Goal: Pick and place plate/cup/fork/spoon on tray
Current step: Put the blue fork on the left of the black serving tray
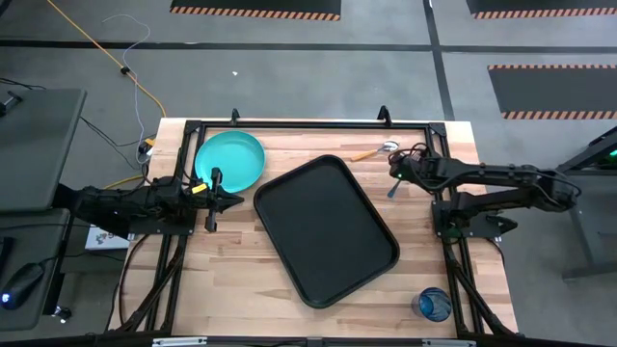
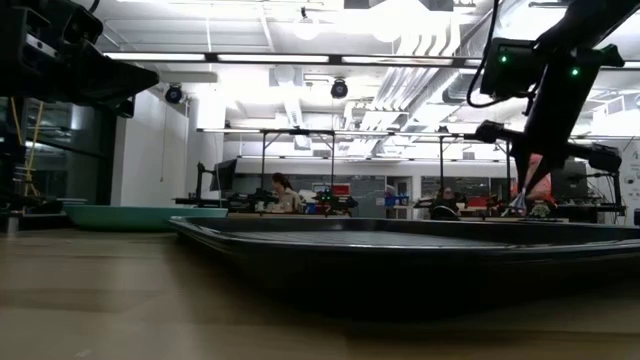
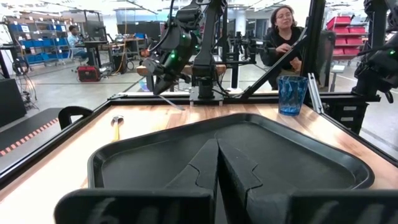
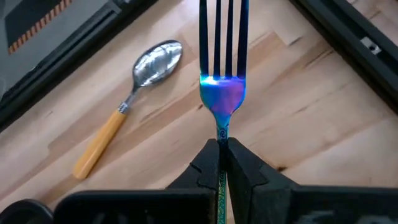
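Jaws of your left gripper (image 1: 213,200) are sitting closed and empty beside the turquoise plate (image 1: 229,159). Moving right, the black tray (image 1: 326,229) is lying mid-tabletop. Your right gripper (image 4: 222,151) is pinching the fork (image 4: 222,74) above the wood, near the spoon (image 4: 127,104); the cup (image 1: 433,305) is standing at the near-right corner.

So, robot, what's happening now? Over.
Right gripper shut on the fork, above the table beside the spoon. Left gripper shut, empty, by the plate. Tray bare, path clear.
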